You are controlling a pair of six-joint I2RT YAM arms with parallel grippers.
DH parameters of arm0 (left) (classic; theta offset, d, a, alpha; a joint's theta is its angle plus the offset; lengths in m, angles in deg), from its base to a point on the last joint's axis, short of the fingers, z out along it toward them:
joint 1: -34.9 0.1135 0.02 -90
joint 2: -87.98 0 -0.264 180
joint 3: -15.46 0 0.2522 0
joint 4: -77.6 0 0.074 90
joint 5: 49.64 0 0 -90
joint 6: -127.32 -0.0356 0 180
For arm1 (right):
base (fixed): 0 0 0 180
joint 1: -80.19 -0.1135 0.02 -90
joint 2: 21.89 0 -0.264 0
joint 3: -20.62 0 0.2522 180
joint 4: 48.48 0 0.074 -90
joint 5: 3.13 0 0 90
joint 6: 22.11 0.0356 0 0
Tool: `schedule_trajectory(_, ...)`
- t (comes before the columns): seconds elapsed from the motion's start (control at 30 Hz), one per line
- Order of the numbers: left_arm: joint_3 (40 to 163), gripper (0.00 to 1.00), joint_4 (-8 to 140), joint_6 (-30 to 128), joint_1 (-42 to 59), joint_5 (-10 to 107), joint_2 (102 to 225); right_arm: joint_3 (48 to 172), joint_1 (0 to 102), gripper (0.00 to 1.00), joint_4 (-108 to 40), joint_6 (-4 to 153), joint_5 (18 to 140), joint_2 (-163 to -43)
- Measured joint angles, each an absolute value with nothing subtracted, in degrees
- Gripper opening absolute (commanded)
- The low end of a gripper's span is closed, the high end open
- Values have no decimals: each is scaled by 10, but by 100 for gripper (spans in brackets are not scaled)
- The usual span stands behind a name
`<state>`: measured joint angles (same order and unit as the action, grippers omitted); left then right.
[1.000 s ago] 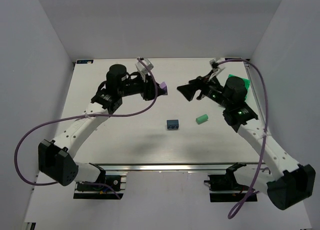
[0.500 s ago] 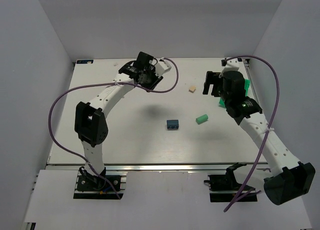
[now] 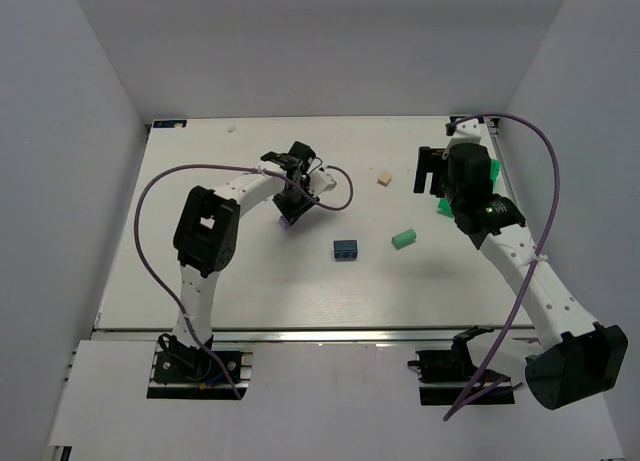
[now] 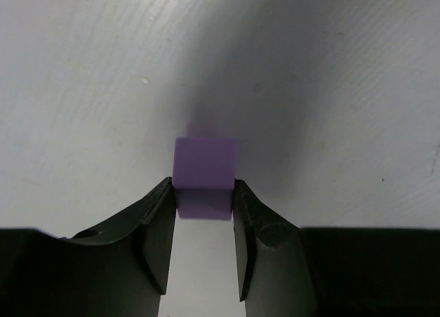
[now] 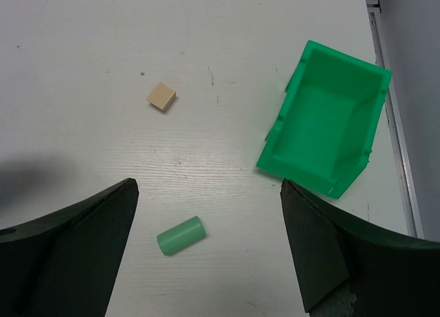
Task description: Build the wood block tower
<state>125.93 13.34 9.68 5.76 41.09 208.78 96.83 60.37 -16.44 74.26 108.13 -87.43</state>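
Lilac paint, matte and even, covers the small cube (image 4: pixel 204 176) that the left gripper (image 4: pixel 203 194) has clamped between its two black fingers (image 4: pixel 157 224). The fingers press only on the part of the side faces nearest the wrist, so most of the cube stands out past the tips. I judge that such a short hold on smooth painted wood may let the cube turn or slip out when the arm moves. From the wrist view I cannot tell if its underside touches the white table (image 3: pixel 200 281) or hangs just over it.

To the right of this gripper, apart from it, lies the dark blue block (image 3: pixel 346 248), a small oblong with knobs on one face. If the cube is put on it off centre, it may tip off.

The right gripper (image 5: pixel 207 186) is spread wide and holds nothing. The cream block (image 5: pixel 161 96), square and sharp-edged, lies beyond its left finger. The mint green cylinder (image 5: pixel 181 235) lies on its side between the fingers, nearer the left one; being round, it may roll if it is touched on one side only. The glossy green plastic bin (image 5: pixel 323 117) stands beyond the right finger.
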Motion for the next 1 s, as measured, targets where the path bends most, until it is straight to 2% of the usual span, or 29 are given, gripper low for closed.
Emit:
schedule_trajectory(0.33,1256,0,151,159,55,398,2114,949,607,89,-169,733,1075,-858)
schedule_trajectory(0.67,1181,0,228,197,55,403,2067,945,607,89,-169,732,1071,-856)
schedule_trajectory(0.87,1183,0,214,157,54,490,2049,945,607,89,-169,727,1057,-856)
schedule_trajectory(1.0,1237,0,183,118,40,547,2036,945,607,89,-169,722,1056,-856)
